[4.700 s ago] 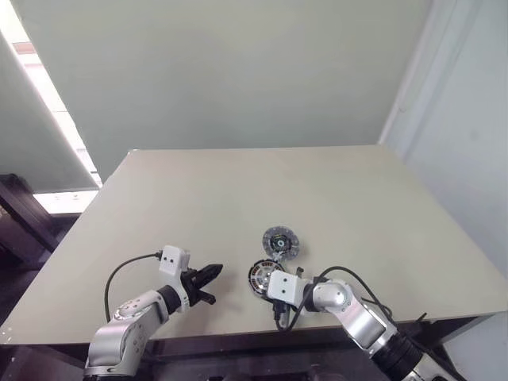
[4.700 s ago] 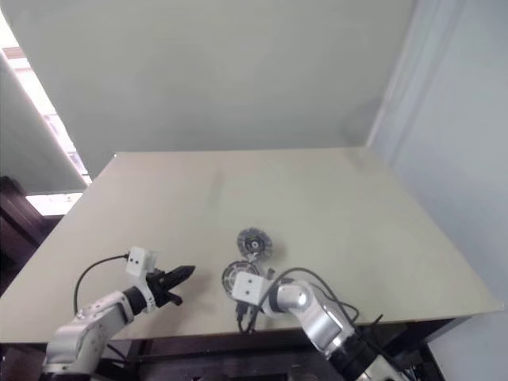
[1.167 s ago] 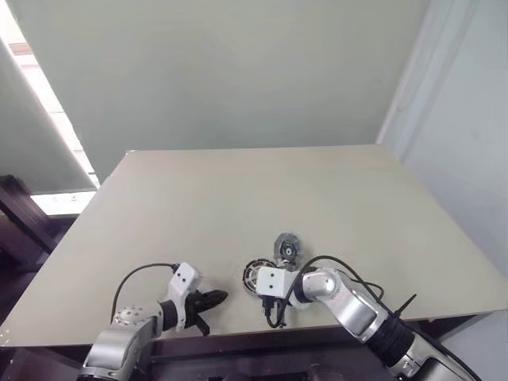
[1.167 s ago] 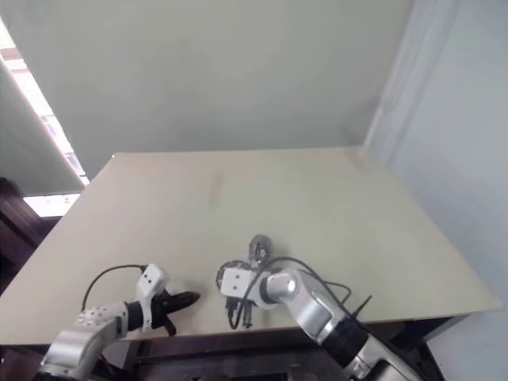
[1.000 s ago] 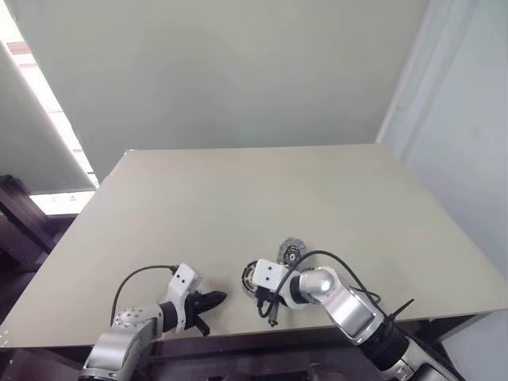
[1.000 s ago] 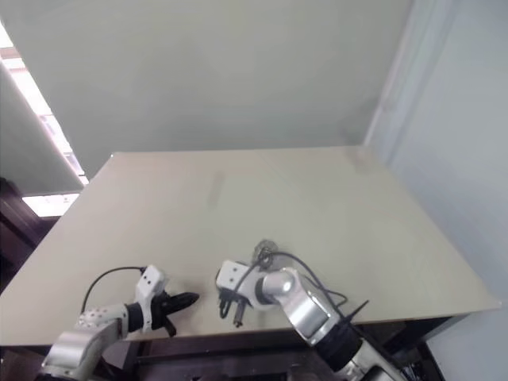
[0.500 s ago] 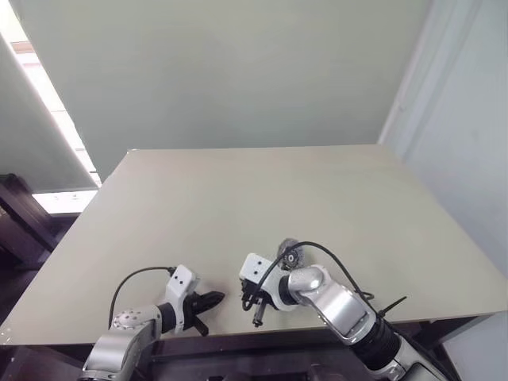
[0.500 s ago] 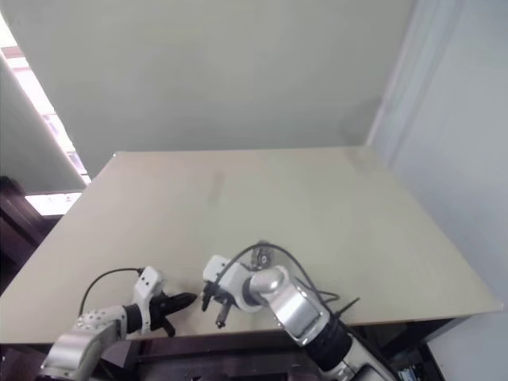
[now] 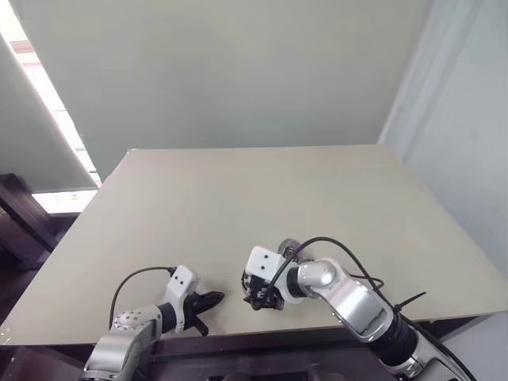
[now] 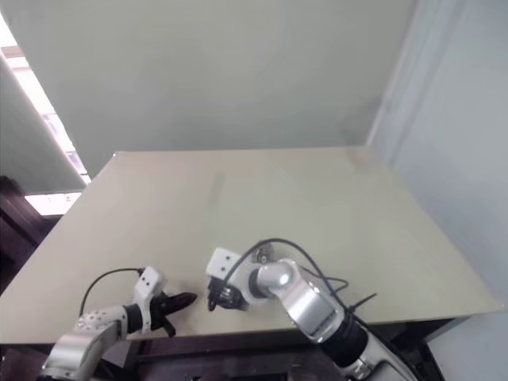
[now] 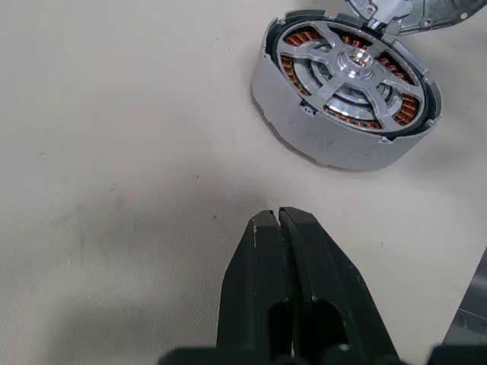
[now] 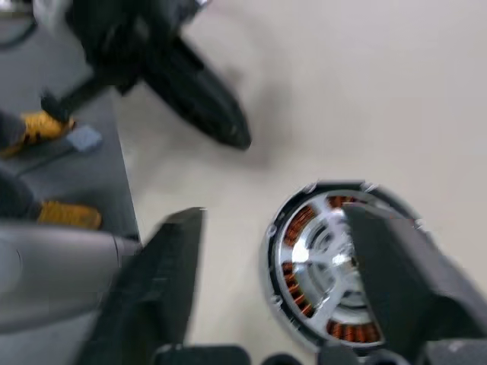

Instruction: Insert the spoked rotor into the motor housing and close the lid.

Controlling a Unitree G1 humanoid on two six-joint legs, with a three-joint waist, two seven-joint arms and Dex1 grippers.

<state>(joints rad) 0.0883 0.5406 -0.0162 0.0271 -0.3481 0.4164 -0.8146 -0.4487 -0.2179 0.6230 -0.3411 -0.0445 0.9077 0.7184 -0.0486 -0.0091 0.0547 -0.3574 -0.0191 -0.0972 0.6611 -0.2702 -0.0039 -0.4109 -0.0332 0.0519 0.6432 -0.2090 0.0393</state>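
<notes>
bench [image 9: 238, 198]: beige, plain top.

motor housing [image 11: 346, 87]: round, short and drum-like, lying flat on the bench near the front edge with its open face up, so its axis stands upright. copper-orange windings show in a ring inside the grey outer wall.

spoked rotor [image 11: 351, 68]: shiny silver, seated inside the housing, face up, spokes running out from a bright central hub to the rim, level with the housing's top.

lid [image 11: 407, 15]: grey disc, only an edge seen in the left wrist view, just beside the far side of the housing, tilted and leaning at the rim; whether it touches cannot be told. in the left eye view a small part of it peeks out behind the right arm [image 9: 288, 248].

left gripper [image 11: 278, 220]: low over the bench, left of the housing and apart from it, pointing toward it. fingers [image 11: 259, 258] clenched together, nothing between them.

right gripper [image 12: 274, 228]: above the housing, pointing down and to the left. fingers [image 12: 163, 281] released and spread wide, one left of the housing and the other across its right half in its own view, holding nothing.

cable [image 9: 333, 250]: black, looping over the right wrist.
</notes>
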